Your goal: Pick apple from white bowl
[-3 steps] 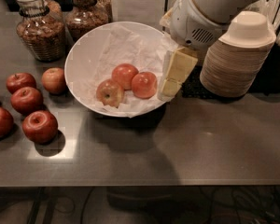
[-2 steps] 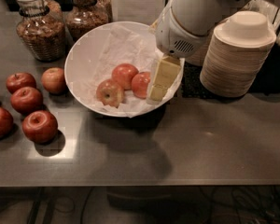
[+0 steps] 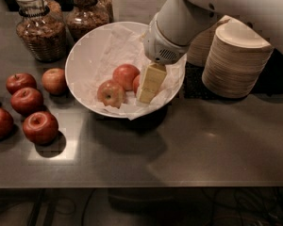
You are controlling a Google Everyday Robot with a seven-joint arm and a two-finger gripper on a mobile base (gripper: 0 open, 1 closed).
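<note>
The steel table [image 3: 203, 145] fills my view, and the robot's white arm [image 3: 181, 20] reaches in from about 1 o'clock. It comes over the rim of the white bowl [image 3: 82, 48], which sits a little above the table's centre with crumpled paper lining [image 3: 114, 40] inside. At the bowl's 3 o'clock stands a stack of beige disposable bowls [image 3: 236, 60]. Two glass jars [image 3: 40, 32] sit out at 10 to 11 o'clock, and loose dark red apples [image 3: 28, 100] lie at 8 to 9 o'clock, well apart from the job. The gripper [image 3: 147, 91] is down inside the bowl at roughly 4 o'clock from its centre, and it is fully open. It hides most of the apple [image 3: 136, 83]; only an orange-red sliver shows on its 9 o'clock side. That apple is touching or just beside a second orange-red apple [image 3: 125, 75] near the bowl's centre, and a yellow-patched apple [image 3: 111, 93] lies at 7 o'clock. I expect the fruit to be firm, moderately heavy and smooth enough to slip, though too much squeeze could bruise it. I would take hold across its widest part, low on the flanks. The loose paper may shift, and the neighbouring apple crowds one side.
</note>
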